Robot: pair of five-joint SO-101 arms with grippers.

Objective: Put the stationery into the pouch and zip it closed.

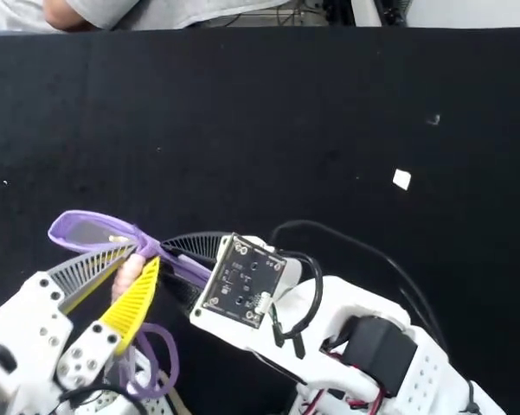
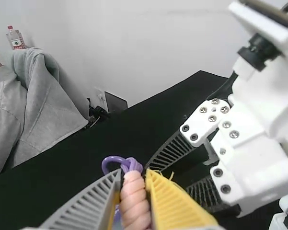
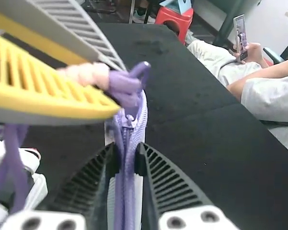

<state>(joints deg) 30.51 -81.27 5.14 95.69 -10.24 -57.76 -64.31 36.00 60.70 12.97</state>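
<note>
Far left, at the near edge of the table, the left gripper [image 1: 138,258] has one grey ribbed finger and one yellow, and they're pinched tight on a small pink pull [image 1: 128,277]. The left wrist view shows it cleanly: the pink piece is squeezed between the two fingers, and a purple knot [image 2: 127,165] pokes out just past the tips. Beside the left arm, nearer the table's edge, there's a loop of purple cord [image 1: 156,359].

Right at those fingertips is the purple pouch [image 1: 91,232], a purple-rimmed oval with a paler middle. It stretches away to the left, and its zipper edge runs back toward the right. Whether it's resting on the black table [image 1: 285,112] or held above it, can't tell. Whether the zip is open or shut, can't tell either.

Next along is the right gripper [image 1: 175,262], with black ribbed fingers clamped on that zipper edge. The right wrist view has the purple strip sandwiched between both fingers, the zipper track running up the middle. So both grippers are on the pouch, tips very near each other, left on the pull and right on the edge.

Further right, well apart from all this, a small white block [image 1: 401,179] lies on the black surface.
</note>
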